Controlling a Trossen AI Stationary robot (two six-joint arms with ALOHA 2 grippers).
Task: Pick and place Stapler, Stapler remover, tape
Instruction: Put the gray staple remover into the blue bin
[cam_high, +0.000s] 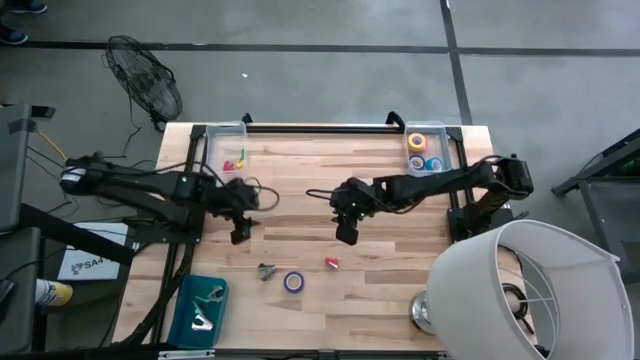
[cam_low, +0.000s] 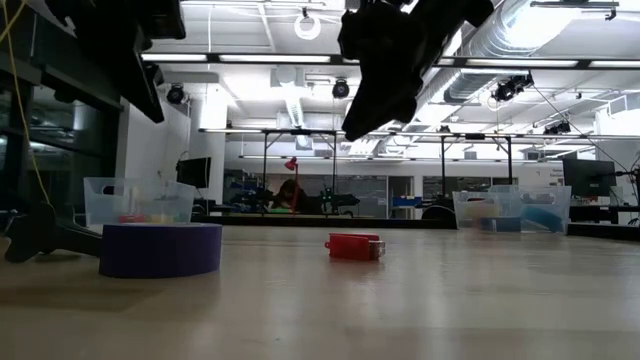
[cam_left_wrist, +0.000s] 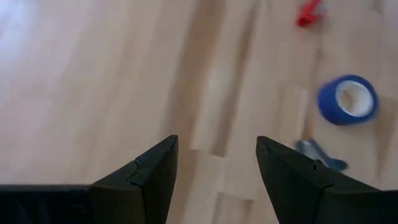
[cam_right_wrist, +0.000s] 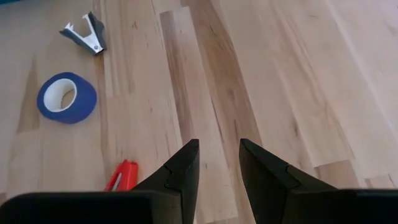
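A blue tape roll lies flat on the wooden table near its front edge, also in the low view. A small red stapler lies to its right, and a dark staple remover to its left. My left gripper hovers open above bare wood, on the far left side of these things. My right gripper hovers open just beyond the stapler, nothing between its fingers. The right wrist view also has the tape and the remover.
A clear bin with small coloured items stands at the far left. Another clear bin, at the far right, holds tape rolls. A teal tray with metal removers sits at the front left corner, and a white lampshade covers the front right.
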